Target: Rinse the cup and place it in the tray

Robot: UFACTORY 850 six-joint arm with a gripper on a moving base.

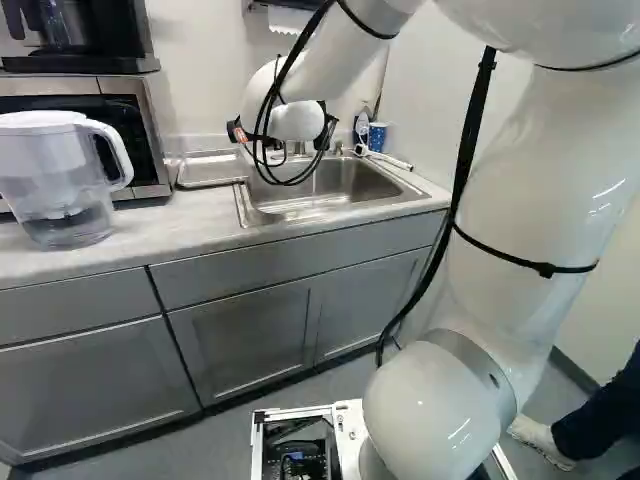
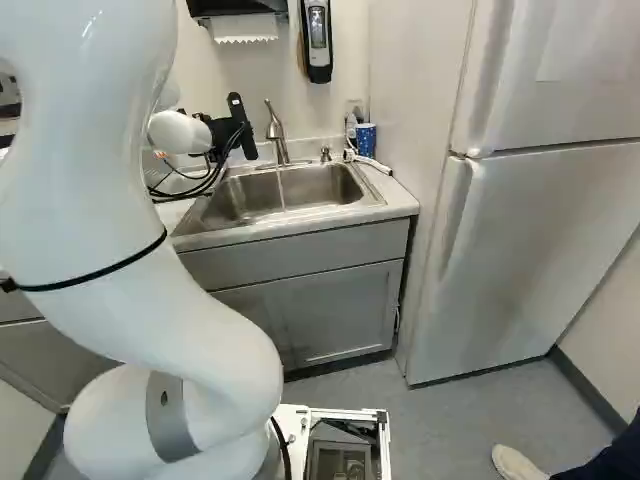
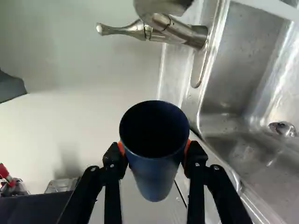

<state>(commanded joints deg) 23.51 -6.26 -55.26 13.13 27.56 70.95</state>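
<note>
The gripper's black body [image 2: 230, 128] shows behind the arm, left of the faucet, in the right base view; its fingertips are hidden there. In the wrist view the gripper [image 3: 155, 153] is shut on a dark blue cup [image 3: 156, 179], an orange pad on each side near the rim. The cup's open mouth faces the wrist camera, and its inside looks dark. A flat, pale tray [image 1: 212, 170] lies on the counter left of the sink in the left base view. The steel sink [image 2: 285, 192] is beside the held cup, with its faucet [image 2: 276, 130] at the back.
A second blue cup [image 2: 366, 138] stands at the sink's back right corner, near a white hose. A water pitcher [image 1: 65, 180] stands on the counter before a microwave [image 1: 125, 130]. The refrigerator [image 2: 520, 240] is at the right. A person's shoe [image 1: 540, 440] shows near the base.
</note>
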